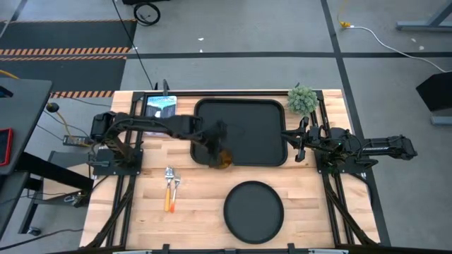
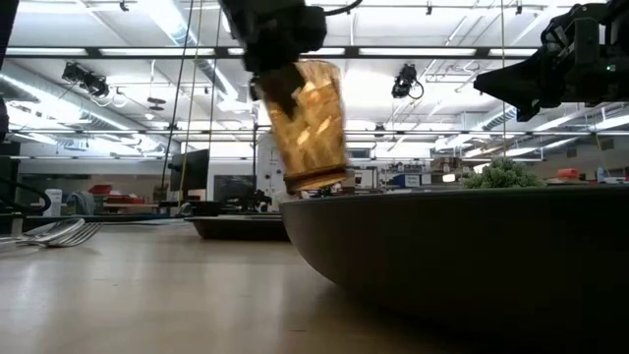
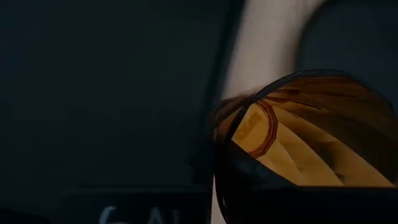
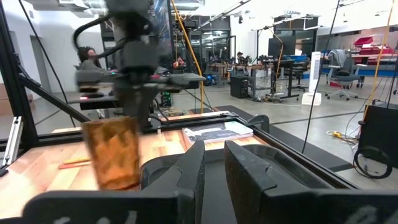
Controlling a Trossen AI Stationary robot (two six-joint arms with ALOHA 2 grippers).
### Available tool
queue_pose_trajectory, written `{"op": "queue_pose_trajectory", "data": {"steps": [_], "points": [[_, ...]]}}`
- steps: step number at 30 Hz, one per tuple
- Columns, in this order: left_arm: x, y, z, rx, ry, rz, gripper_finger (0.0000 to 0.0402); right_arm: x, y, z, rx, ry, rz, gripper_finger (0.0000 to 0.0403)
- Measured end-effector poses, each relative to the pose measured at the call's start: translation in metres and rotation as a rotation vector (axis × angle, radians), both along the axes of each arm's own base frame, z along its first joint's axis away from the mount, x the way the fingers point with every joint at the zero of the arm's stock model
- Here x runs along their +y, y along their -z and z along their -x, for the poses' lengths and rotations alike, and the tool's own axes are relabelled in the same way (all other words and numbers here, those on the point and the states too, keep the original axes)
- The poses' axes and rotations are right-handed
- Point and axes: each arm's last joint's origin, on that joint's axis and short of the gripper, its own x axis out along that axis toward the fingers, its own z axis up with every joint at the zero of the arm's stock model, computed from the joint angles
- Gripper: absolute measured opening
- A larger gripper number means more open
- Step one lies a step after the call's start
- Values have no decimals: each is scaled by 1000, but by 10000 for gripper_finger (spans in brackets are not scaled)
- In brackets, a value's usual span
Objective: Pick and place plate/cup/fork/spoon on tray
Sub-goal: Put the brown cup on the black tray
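My left gripper (image 1: 216, 149) is shut on the amber-brown cup (image 1: 224, 159), which is lifted over the near left corner of the black tray (image 1: 272, 113). The cup also shows in the low view (image 2: 310, 123) and in the right wrist view (image 4: 114, 152). The round black plate (image 1: 253, 210) lies flat on the table near its front edge. The orange-handled fork and spoon (image 1: 170, 189) lie side by side to the plate's left. My right gripper (image 1: 299, 141) is open and empty at the tray's right edge, raised above the table. My left gripper holds the cup by its upper wall near the rim (image 2: 285, 93). The fingers come from above, pointing down. One finger lies on the outer wall; where the other sits I cannot tell. The cup hangs below the fingers, tilted, clear of table and tray.
A small green plant (image 1: 302, 100) stands at the tray's far right corner. A blue-white picture card (image 1: 161, 106) lies at its far left corner. Bare wood lies between the utensils and the plate.
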Motion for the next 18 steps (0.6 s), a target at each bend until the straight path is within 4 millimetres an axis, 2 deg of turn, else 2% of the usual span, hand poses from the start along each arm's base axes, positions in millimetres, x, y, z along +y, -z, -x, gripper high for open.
{"op": "queue_pose_trajectory", "data": {"steps": [9,13,18], "points": [[61,4,-19,-166,-97,-87,17,0,0,0,-1,0,0,68],[81,16,-30,-167,-103,-110,16,0,0,0,0,-2,0,68],[103,21,-50,-134,-90,-144,16,0,0,0,-3,-4,1,68]]}}
